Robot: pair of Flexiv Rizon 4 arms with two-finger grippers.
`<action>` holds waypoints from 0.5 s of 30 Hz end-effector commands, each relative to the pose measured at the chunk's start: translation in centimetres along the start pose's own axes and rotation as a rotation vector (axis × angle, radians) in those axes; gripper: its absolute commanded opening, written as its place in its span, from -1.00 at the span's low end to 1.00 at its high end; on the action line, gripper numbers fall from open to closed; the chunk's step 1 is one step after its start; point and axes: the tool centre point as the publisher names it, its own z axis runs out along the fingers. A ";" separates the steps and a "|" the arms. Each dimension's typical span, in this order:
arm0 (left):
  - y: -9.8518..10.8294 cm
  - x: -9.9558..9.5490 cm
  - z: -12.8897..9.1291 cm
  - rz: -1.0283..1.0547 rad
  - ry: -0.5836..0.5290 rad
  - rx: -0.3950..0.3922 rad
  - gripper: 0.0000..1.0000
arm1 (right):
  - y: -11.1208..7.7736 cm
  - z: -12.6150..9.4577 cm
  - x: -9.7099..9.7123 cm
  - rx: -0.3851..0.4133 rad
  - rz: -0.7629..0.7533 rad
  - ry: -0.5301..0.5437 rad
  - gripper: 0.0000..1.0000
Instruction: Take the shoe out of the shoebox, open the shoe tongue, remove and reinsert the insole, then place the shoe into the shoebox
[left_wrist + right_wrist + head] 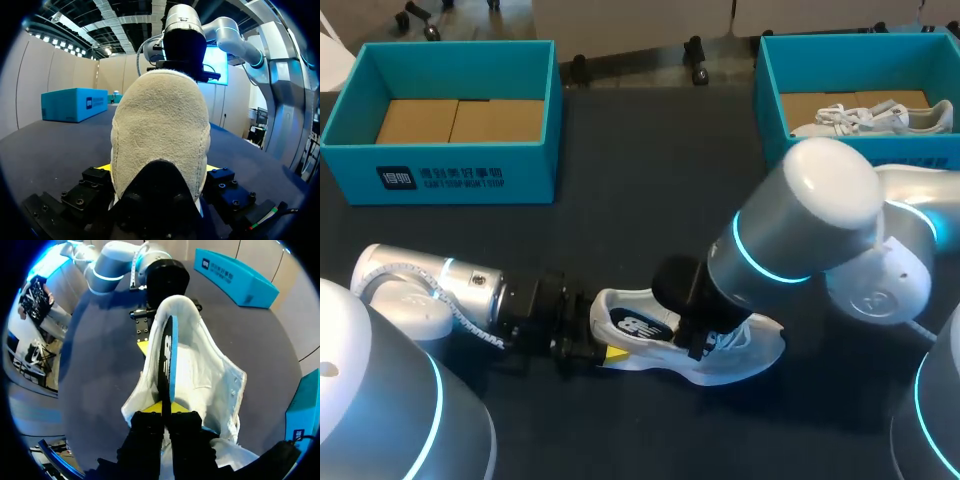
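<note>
The white shoe (725, 352) sits on the surface (650, 180) (sole down), its heel apparently clamped in the left gripper (158, 167). The right gripper (166, 409) pinches the insole (167, 350), standing on edge inside it

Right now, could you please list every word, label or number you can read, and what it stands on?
Left shoebox, front wall: dark logo block and lines of print, too small to read.
Insole: a white logo mark, no legible words.
Right shoebox: a small white mark, blurred.
No numbers legible anywhere.
</note>
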 end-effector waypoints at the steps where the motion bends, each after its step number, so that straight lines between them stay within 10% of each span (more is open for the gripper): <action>1: 0.2 -0.5 -0.1 -0.002 -0.002 -0.002 -1.00 | -1.1 -1.0 0.2 -0.079 -0.014 -0.011 -1.00; 15: 0.2 -0.5 -0.1 -0.002 -0.002 -0.002 -1.00 | 0.3 -2.5 -1.3 -0.123 -0.112 -0.024 -1.00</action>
